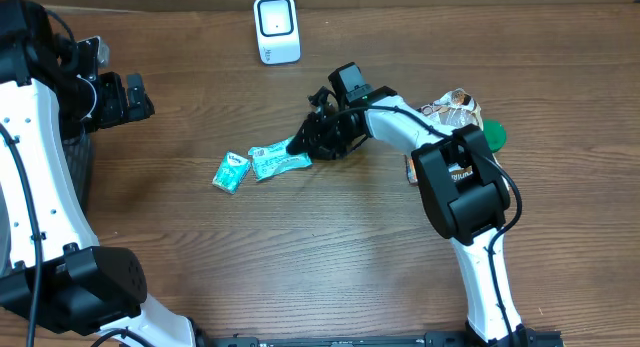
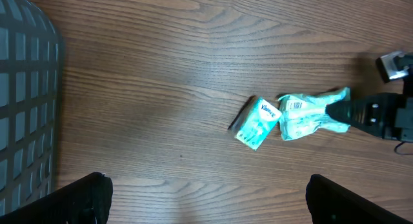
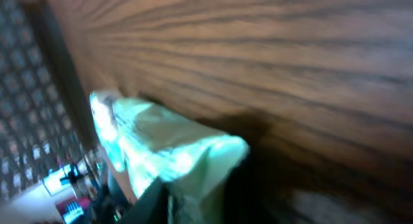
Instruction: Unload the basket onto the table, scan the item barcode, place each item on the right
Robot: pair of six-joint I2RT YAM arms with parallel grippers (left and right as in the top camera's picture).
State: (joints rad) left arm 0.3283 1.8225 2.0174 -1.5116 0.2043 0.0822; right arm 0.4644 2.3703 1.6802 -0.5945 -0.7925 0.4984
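Note:
A crumpled teal packet (image 1: pixel 279 161) lies mid-table with a barcode label showing on it (image 2: pixel 295 106). My right gripper (image 1: pixel 302 144) reaches in from the right and is shut on the packet's right end; in the right wrist view the packet (image 3: pixel 161 146) fills the gap between the dark fingers (image 3: pixel 258 192). A small teal tissue pack (image 1: pixel 231 173) lies just left of the packet. The white scanner (image 1: pixel 276 29) stands at the table's far edge. My left gripper (image 1: pixel 125 97) hovers open at far left, well away, with nothing between its fingers (image 2: pixel 90 198).
A dark mesh basket (image 2: pixel 26 101) stands at the left edge of the table. A pile of other packaged items (image 1: pixel 452 111) and a green object (image 1: pixel 494 135) lie to the right, behind the right arm.

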